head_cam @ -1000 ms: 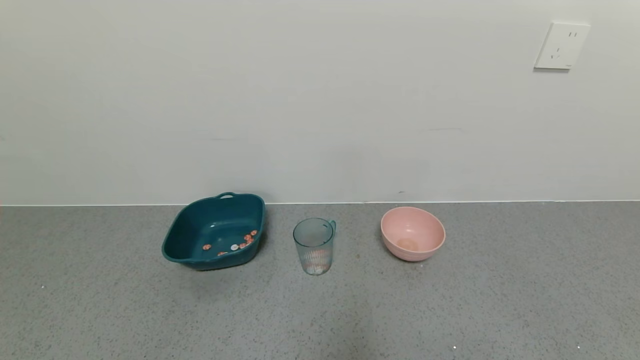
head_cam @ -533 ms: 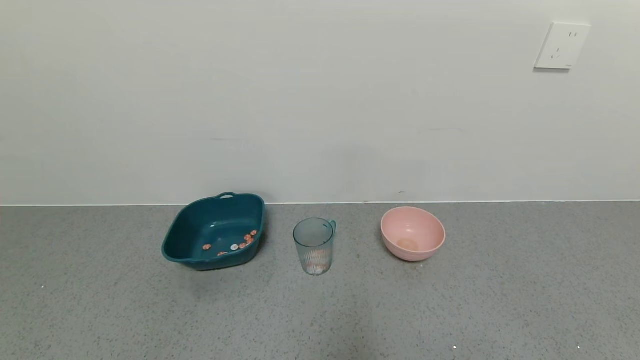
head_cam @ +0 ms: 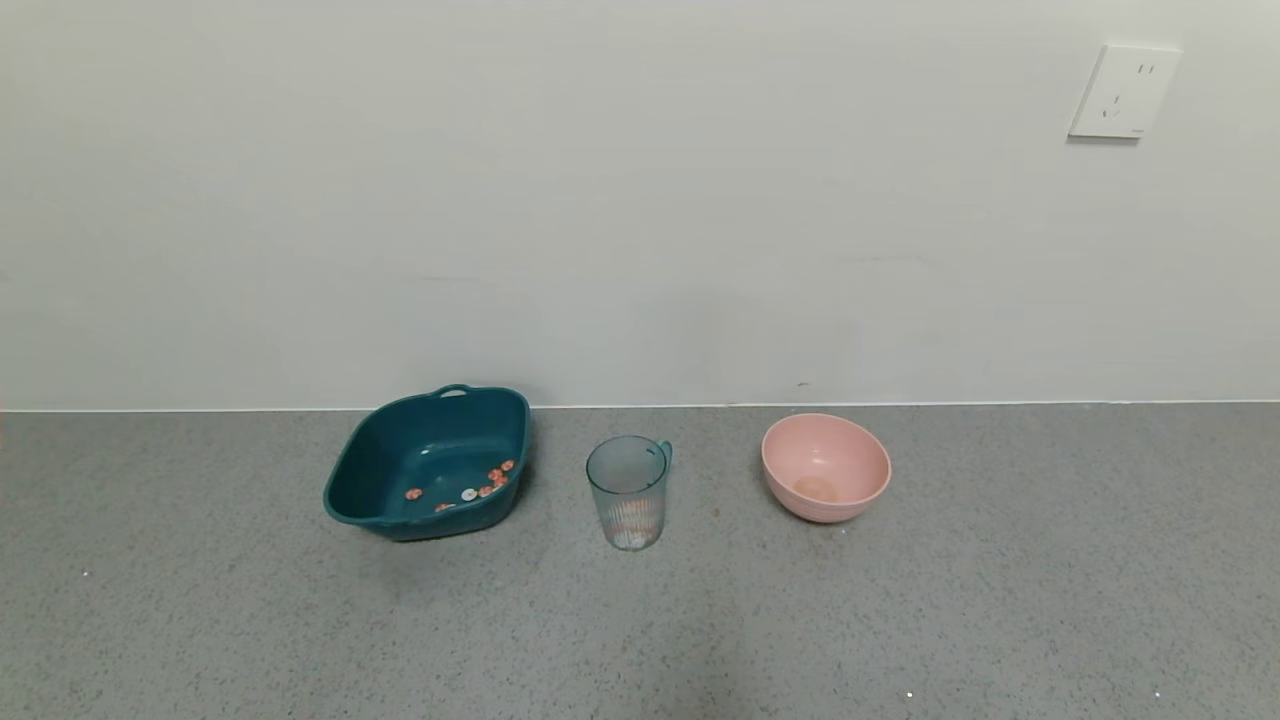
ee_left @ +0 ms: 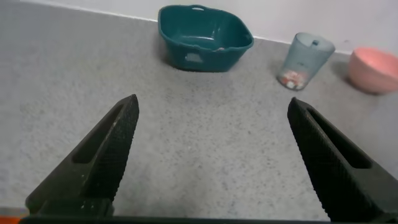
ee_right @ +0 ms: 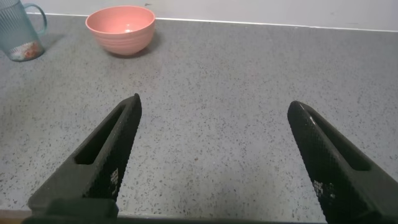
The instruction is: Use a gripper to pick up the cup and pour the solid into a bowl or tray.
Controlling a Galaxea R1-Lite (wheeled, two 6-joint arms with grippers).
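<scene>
The ribbed blue-green cup (head_cam: 629,491) stands upright on the grey counter between the tub and the pink bowl, with a few orange-red and white pieces (head_cam: 633,534) at its bottom. It also shows in the left wrist view (ee_left: 303,61) and the right wrist view (ee_right: 18,31). The dark teal tub (head_cam: 372,473) holds several orange-red pieces and a white one (head_cam: 470,489). Neither gripper shows in the head view. My left gripper (ee_left: 212,107) is open and empty, well short of the tub (ee_left: 205,43). My right gripper (ee_right: 214,106) is open and empty over bare counter.
A round pink bowl (head_cam: 848,450) stands to the right of the cup, also in the right wrist view (ee_right: 106,20). A white wall with a socket (head_cam: 1122,91) rises right behind the objects. Grey counter stretches in front of them.
</scene>
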